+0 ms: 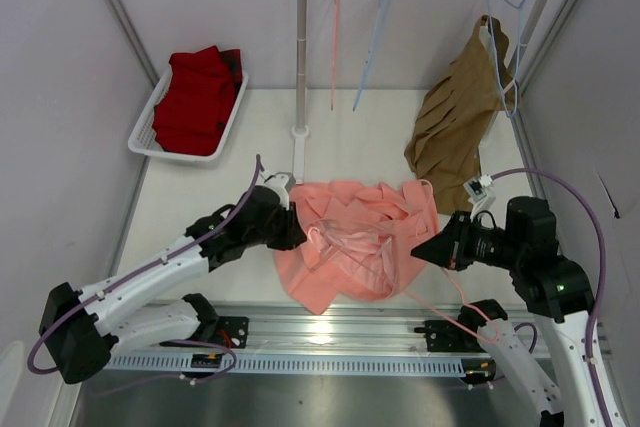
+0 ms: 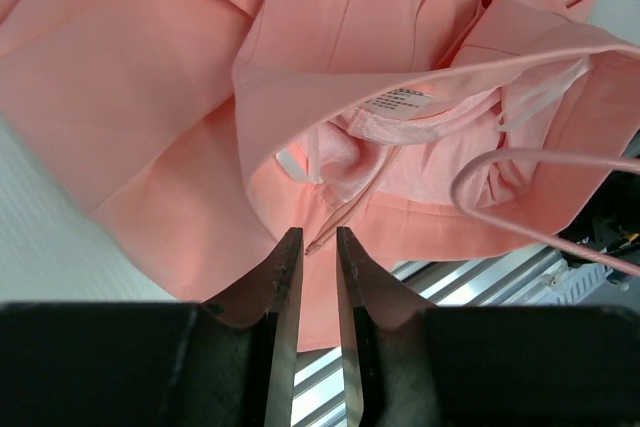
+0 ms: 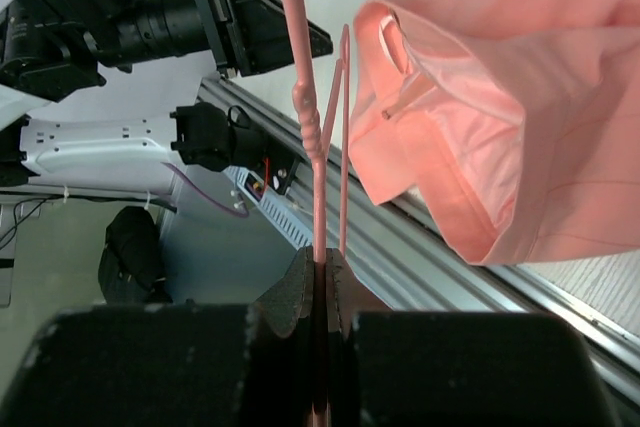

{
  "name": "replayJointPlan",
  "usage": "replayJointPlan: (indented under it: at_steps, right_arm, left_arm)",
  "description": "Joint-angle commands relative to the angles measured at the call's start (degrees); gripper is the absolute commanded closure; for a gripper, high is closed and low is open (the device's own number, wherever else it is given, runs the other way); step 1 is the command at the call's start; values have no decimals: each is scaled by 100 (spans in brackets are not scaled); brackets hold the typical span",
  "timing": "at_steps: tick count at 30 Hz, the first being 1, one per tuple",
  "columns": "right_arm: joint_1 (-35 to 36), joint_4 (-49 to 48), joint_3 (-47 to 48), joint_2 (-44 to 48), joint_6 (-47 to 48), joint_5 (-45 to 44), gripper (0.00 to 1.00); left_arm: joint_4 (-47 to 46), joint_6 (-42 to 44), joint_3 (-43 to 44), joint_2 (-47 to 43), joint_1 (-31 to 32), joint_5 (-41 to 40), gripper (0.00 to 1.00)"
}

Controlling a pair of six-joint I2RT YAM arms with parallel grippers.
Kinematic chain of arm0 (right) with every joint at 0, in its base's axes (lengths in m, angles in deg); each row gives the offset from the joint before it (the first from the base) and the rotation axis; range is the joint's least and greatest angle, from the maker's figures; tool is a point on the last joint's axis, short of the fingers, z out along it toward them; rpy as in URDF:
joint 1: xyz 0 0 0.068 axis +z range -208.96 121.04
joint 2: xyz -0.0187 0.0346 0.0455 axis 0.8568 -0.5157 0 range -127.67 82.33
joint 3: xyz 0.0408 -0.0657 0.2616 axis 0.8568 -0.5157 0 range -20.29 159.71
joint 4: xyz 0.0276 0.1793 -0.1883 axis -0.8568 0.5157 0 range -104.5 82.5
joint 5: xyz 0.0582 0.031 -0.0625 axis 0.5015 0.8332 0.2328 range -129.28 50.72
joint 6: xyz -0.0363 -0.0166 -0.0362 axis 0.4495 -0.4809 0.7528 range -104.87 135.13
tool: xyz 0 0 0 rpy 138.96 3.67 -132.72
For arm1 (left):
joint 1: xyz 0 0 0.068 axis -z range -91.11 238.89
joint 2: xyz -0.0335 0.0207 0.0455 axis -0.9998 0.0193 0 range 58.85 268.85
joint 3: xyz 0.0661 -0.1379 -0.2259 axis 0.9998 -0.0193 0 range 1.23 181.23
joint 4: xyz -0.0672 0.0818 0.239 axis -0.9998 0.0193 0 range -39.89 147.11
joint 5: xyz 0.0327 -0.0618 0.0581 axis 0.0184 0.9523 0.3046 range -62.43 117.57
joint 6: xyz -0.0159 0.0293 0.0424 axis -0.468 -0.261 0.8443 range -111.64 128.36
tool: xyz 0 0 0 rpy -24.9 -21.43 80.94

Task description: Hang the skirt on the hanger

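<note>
The right gripper fills the near foreground, clenched on the twisted neck of the hanger. The skirt lies crumpled on the table at its near edge, between both arms, with the hanger's wire reaching over it. The left gripper has its tips at the open waistband by the zip, jaws slightly apart; whether they nip cloth I cannot tell

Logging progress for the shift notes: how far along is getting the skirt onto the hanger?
Done: the right pincer is shut on the thin salmon-pink wire hanger. In hand: one end of the hanger lies by the open waistband of the salmon-pink pleated skirt, where the left pincer sits, grip unclear. Left: the skirt lies heaped, not yet hung on the hanger.
</note>
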Motion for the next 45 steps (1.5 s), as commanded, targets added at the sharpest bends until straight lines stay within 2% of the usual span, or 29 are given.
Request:
replayJointPlan:
  at_steps: [1,7,10,18,30,37,45]
  right_arm:
    - [43,-33,-252,129,-10,335,100]
    - [70,-200,-516,199,-116,274,100]
    - [105,-253,-595,199,-107,221,100]
    - [254,-622,-877,305,-335,55,100]
    - [632,-1132,-1167,375,-555,-525,100]
    - [1273,-1492,-1343,322,-740,-1210,100]
    - [2003,-1817,-1474,410,-889,-2300,100]
  left_arm:
    - [-242,-44,212,154,224,43,77]
    - [-189,-79,309,532,401,-184,77]
    - [-207,-70,370,620,418,-492,70]
    - [-374,97,634,1068,410,-968,66]
    - [-567,150,607,1508,410,-1249,66]
    - [-752,159,616,1780,410,-1293,64]
    - [-989,97,485,1930,410,-1390,67]
